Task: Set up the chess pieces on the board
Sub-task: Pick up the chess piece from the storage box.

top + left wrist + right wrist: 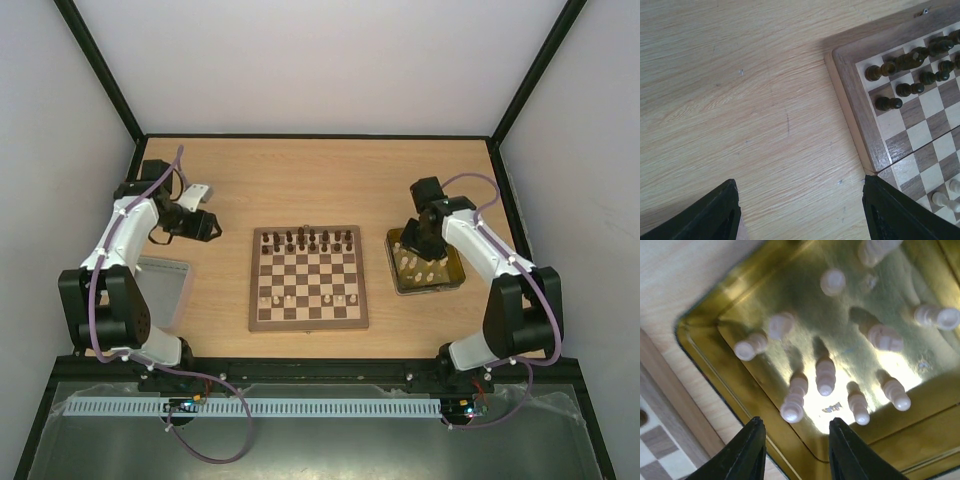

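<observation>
The right tool gapes empty above cream pieces.

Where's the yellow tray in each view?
Top external: tray right of the board.
Left wrist: not in it.
Right wrist: tray fills most of the frame.
Shared landmark: the board, centre in top external, right side in left wrist, bottom-left corner in right wrist.
</observation>
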`<action>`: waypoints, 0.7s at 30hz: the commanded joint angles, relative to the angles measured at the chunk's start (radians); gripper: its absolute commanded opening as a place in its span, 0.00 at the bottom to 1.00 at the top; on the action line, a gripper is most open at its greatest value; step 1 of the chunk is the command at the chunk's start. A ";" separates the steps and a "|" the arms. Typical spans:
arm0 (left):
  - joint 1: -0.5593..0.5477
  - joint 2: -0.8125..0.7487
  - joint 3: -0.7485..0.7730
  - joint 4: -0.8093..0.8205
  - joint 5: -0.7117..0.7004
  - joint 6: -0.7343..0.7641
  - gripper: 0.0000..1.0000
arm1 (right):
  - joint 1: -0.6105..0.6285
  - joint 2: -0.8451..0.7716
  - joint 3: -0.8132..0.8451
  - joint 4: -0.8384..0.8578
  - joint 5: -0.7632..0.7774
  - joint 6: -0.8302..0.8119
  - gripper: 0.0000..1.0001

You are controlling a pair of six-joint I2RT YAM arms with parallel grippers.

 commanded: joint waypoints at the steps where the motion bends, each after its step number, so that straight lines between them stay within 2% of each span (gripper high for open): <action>1: -0.018 -0.013 -0.003 0.025 0.008 -0.039 0.68 | 0.000 -0.045 -0.076 -0.053 -0.019 -0.007 0.34; 3: -0.023 -0.009 -0.004 0.029 -0.002 -0.042 0.68 | 0.001 -0.058 -0.114 -0.055 -0.031 -0.004 0.35; 5: -0.026 -0.010 -0.004 0.029 -0.004 -0.041 0.68 | -0.001 -0.074 -0.150 -0.049 -0.034 0.006 0.43; 7: -0.029 -0.010 -0.004 0.028 -0.010 -0.039 0.68 | 0.001 -0.090 -0.175 -0.037 -0.029 0.012 0.44; 13: -0.039 0.001 0.010 0.024 -0.021 -0.040 0.68 | -0.001 -0.068 -0.189 -0.017 -0.015 0.006 0.37; 21: -0.058 0.006 0.023 0.018 -0.034 -0.043 0.69 | -0.018 -0.025 -0.183 0.015 -0.003 0.000 0.33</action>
